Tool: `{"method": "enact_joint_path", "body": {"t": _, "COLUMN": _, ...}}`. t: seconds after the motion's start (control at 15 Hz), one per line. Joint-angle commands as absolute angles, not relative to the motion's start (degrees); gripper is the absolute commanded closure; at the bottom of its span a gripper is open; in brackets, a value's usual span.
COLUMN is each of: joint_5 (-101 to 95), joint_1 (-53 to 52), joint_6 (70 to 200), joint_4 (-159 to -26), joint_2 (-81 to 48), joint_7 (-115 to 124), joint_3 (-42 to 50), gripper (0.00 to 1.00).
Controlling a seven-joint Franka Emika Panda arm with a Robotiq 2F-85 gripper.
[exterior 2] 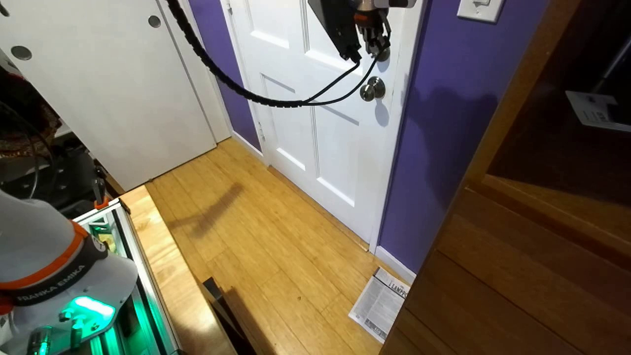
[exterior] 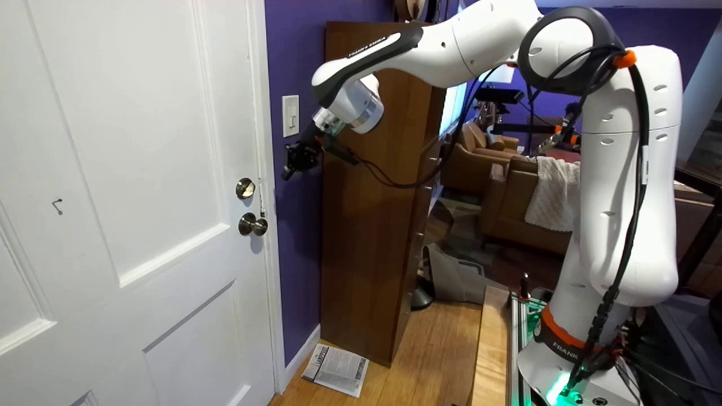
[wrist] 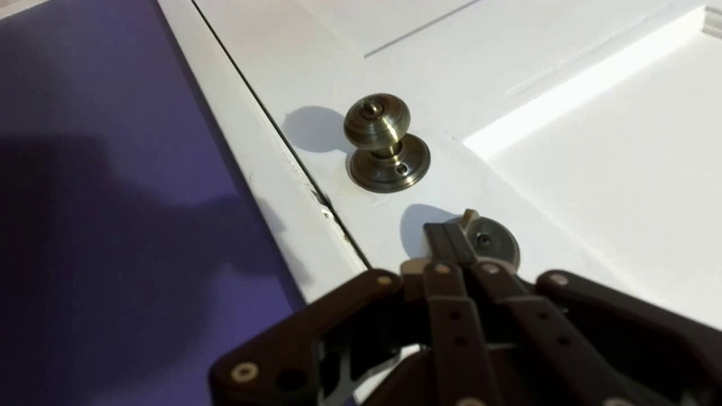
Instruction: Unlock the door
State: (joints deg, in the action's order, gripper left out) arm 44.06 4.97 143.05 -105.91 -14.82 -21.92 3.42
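Observation:
The white door is closed and shows in all views. Its round brass deadbolt sits above the brass knob. In the wrist view the knob is above the deadbolt, whose thumb turn sticks out beside my fingertips. My gripper is shut with its fingertips together and nothing between them. The fingertips cover part of the deadbolt. In an exterior view the gripper is in front of the purple wall, apart from the deadbolt. The gripper partly hides the deadbolt here.
A light switch is on the purple wall beside the door frame. A tall brown cabinet stands close to the arm. A newspaper lies on the floor. A black cable hangs in a loop from the arm.

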Motion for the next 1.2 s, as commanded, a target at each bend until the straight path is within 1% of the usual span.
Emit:
{"method": "enact_joint_path", "body": {"t": 0.0, "joint_5": 45.1, "joint_1": 6.7, "joint_6": 143.8, "joint_4": -105.1, "joint_2": -15.8, "joint_7": -22.6, "joint_3": 1.4, "gripper": 0.99}}
{"method": "enact_joint_path", "body": {"t": 0.67, "joint_5": 46.3, "joint_1": 7.8, "joint_6": 143.0, "joint_4": -100.1, "joint_2": -21.7, "joint_7": -22.9, "joint_3": 0.2, "gripper": 1.0}}
{"method": "enact_joint_path", "body": {"t": 1.13, "joint_5": 48.4, "joint_1": 10.1, "joint_6": 143.3, "joint_4": -95.8, "joint_2": -25.8, "joint_7": -26.1, "joint_3": -2.8, "gripper": 1.0}}
